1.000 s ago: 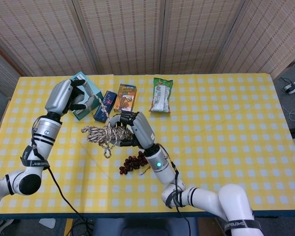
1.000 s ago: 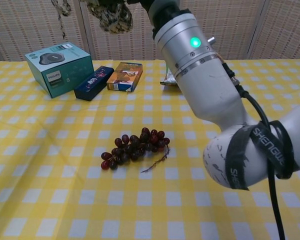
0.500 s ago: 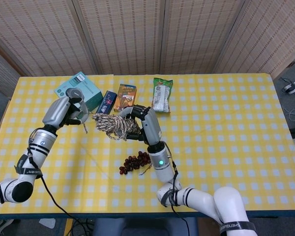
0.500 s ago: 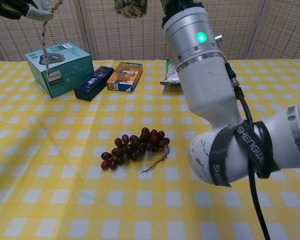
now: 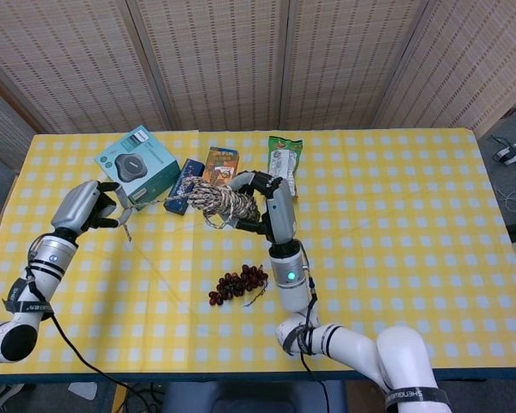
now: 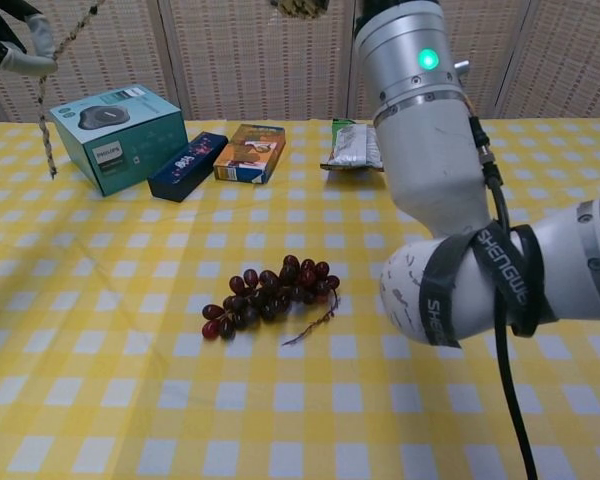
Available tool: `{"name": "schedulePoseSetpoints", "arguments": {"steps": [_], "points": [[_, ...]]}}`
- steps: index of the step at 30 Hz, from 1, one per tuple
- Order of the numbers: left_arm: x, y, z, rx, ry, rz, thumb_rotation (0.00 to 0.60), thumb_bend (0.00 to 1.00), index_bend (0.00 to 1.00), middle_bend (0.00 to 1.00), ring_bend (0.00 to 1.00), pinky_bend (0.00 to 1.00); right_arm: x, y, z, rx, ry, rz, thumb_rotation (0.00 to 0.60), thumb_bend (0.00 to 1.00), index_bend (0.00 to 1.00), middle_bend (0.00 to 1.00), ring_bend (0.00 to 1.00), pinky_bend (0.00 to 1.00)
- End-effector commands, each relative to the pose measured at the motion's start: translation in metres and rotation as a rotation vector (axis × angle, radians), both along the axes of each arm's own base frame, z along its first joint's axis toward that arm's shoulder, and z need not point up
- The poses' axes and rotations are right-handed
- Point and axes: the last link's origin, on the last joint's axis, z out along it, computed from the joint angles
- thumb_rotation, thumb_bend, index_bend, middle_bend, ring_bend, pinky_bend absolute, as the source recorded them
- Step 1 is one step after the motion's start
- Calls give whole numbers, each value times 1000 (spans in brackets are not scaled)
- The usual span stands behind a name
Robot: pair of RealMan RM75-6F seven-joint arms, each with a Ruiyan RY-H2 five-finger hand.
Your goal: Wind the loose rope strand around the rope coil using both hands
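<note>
My right hand holds the braided rope coil up above the table, left of its palm. The coil's lower edge shows at the top of the chest view. A loose strand runs taut from the coil leftward to my left hand, which pinches it. The strand's free end hangs below that hand, also seen dangling in the chest view as the strand under my left hand.
On the yellow checked table lie a bunch of dark grapes, a teal box, a dark blue box, an orange box and a snack bag. The right third holds nothing.
My right hand carried the coil right and farther back. My left hand dropped and swung left, pulling the strand out longer and taut.
</note>
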Motion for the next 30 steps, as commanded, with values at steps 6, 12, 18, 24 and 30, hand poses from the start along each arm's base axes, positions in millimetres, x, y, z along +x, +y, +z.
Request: {"name": "schedulePoseSetpoints", "arguments": {"steps": [6,12,18,24,30], "points": [[-14,-5,3,-8,15,23,600,376,728,1000,1000,1000,-4,-4,0,-21,7,-40,600,247,906,714,624,691],[-19,-9,4,-22,19,28,600,376,727,1000,1000,1000,-6,-8,2,-25,-12,-66,600,255,906,714,625,691],[-22,-12,3,-39,46,25,600,376,728,1000,1000,1000,-7,-10,5,-32,-21,-69,600,256,906,714,624,691],[-23,-14,3,-46,67,23,600,376,728,1000,1000,1000,-9,-10,7,-38,-22,-73,600,257,906,714,625,691],[-29,-17,4,-62,88,37,600,376,728,1000,1000,1000,-11,-12,8,-44,-24,-84,600,258,907,714,625,691]]}}
